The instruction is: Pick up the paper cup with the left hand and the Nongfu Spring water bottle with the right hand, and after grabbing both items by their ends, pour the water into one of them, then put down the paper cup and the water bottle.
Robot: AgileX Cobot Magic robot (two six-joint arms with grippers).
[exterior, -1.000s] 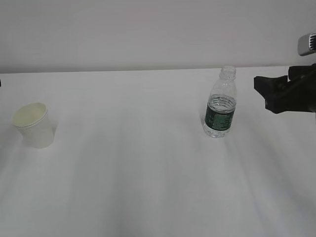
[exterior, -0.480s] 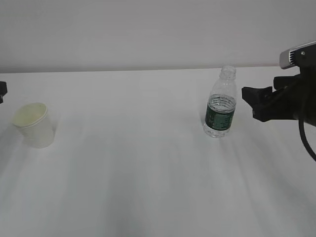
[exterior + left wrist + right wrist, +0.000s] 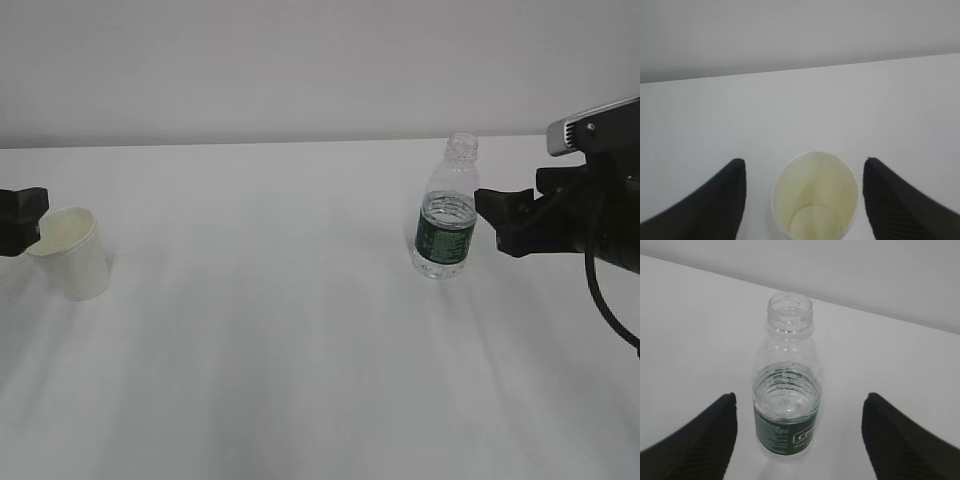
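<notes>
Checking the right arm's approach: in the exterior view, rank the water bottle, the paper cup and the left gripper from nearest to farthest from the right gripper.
1. Nongfu Spring water bottle, just left of the right gripper.
2. Paper cup, far left.
3. Left gripper, at the left edge, beside the cup; nearly level with it.

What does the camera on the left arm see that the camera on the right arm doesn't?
Only the left wrist view shows the paper cup: it looks down into its pale, empty inside, with the open left gripper still short of it, fingers apart from the rim.

Only the right wrist view shows the water bottle, capless, partly filled with water, standing ahead of the fingers of the open right gripper, untouched.

Both show the white table and two black fingertips at the bottom corners.
</notes>
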